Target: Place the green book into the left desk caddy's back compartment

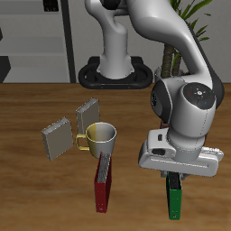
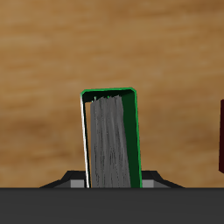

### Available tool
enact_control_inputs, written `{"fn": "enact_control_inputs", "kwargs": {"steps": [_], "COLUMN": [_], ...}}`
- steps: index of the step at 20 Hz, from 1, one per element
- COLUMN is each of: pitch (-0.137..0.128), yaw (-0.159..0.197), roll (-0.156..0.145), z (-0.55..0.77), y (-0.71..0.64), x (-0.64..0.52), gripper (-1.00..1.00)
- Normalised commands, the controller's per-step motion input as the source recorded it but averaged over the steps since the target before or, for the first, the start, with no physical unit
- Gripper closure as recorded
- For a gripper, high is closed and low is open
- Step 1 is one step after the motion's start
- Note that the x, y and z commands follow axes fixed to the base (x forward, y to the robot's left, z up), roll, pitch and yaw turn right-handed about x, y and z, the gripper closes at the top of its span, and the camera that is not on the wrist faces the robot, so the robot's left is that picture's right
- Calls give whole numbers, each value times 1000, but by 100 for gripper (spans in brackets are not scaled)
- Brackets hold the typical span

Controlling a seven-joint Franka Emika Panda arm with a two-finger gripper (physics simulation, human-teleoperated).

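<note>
1. While the white arm bends low over the wooden worktop point(image 1: 27, 117), its gripper point(image 1: 173, 180) hangs right above the green book point(image 1: 174, 200), which stands on edge close to the worktop's front edge.
2. Seen from the wrist view, the green book point(image 2: 131, 131) fills the space ahead of the gripper point(image 2: 112, 180), its bright cover wrapped round a grey block of pages, its near end reaching down between the grey finger bases.
3. Whether the fingers press on the book cannot be told: the arm's body hides the fingertips from outside, and the wrist view cuts them off.
4. Beside the green book, also upright on edge, stands a red book point(image 1: 103, 183); a sliver of its dark red cover point(image 2: 220, 136) shows at the edge of the wrist view.
5. Just behind the red book sits a yellowish mug point(image 1: 100, 137), its handle turned toward two grey slabs.
6. One grey slab point(image 1: 56, 138) leans next to the mug's handle, and the other grey slab point(image 1: 87, 115) stands just behind the mug, toward the robot's base.
7. Farther back from the mug, the robot's black base plate point(image 1: 115, 72) rests at the worktop's rear, with green plant leaves point(image 1: 185, 18) rising behind the arm.
8. Only bits of the brown caddy appear beside the arm in the exterior view.
</note>
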Motion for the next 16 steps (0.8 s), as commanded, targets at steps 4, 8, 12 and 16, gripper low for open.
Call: {"fn": "enact_control_inputs", "kwargs": {"steps": [4,8,12,16], "pitch": [0,-28,-32,-36], "yaw": [-9,-6,-30,-39], "roll": [8,-2,-19,-28], "z": [35,237,296,526], "y": [31,64,10,3], "x": [33,-44,-69,-198], "gripper": [100,100,100,100]}}
